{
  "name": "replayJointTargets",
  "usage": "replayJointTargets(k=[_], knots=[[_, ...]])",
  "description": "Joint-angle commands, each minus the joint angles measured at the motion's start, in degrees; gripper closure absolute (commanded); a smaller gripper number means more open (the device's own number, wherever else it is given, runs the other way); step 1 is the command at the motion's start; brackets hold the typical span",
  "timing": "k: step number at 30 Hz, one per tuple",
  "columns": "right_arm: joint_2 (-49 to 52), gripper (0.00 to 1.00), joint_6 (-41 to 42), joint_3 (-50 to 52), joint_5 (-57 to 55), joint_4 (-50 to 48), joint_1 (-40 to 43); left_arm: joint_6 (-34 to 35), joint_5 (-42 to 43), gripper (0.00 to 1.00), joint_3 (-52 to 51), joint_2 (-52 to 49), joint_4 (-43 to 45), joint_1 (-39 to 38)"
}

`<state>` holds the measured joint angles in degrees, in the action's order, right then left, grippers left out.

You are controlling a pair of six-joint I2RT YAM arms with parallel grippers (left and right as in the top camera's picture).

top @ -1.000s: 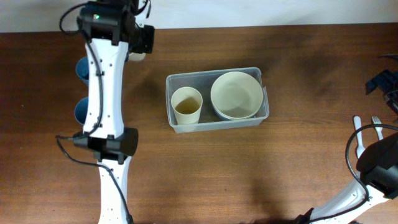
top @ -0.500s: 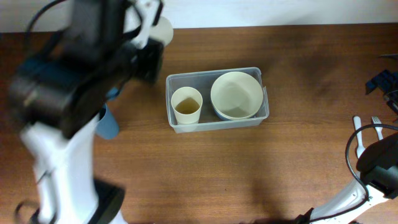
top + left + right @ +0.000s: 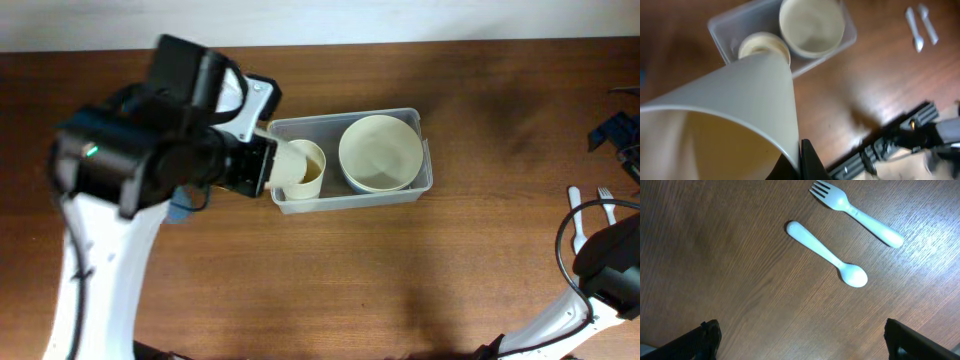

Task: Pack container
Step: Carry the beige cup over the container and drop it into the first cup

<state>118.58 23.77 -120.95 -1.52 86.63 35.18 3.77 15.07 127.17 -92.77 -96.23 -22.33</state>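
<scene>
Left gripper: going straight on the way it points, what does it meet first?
Probably the standing cream paper cup in the clear rectangular plastic container. The left gripper, shut on its held cream paper cup, aims that cup's base at it. The height gap is unclear.

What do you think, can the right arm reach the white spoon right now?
Probably yes. The right gripper hangs open over the white spoon, which lies flat on the table with nothing covering it. The white fork lies beside it, not touching, so it shouldn't get in the way.
</scene>
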Motion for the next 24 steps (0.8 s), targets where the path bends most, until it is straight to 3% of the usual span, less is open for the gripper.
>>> replayJointTargets(k=[1, 7, 24], knots=[[0.1, 0.01, 0.3, 0.0, -0.7, -0.1, 0.1, -0.4, 2.1, 0.98, -2.9, 0.5, 2.3, 0.2], [0.2, 0.01, 0.3, 0.0, -0.7, -0.1, 0.1, -3.6, 1.9, 0.99, -3.5, 0.4, 8.1, 0.2], [0.1, 0.01, 0.3, 0.0, -0.7, -0.1, 0.1, -6.1, 1.6, 0.98, -3.5, -7.6, 7.5, 0.2]])
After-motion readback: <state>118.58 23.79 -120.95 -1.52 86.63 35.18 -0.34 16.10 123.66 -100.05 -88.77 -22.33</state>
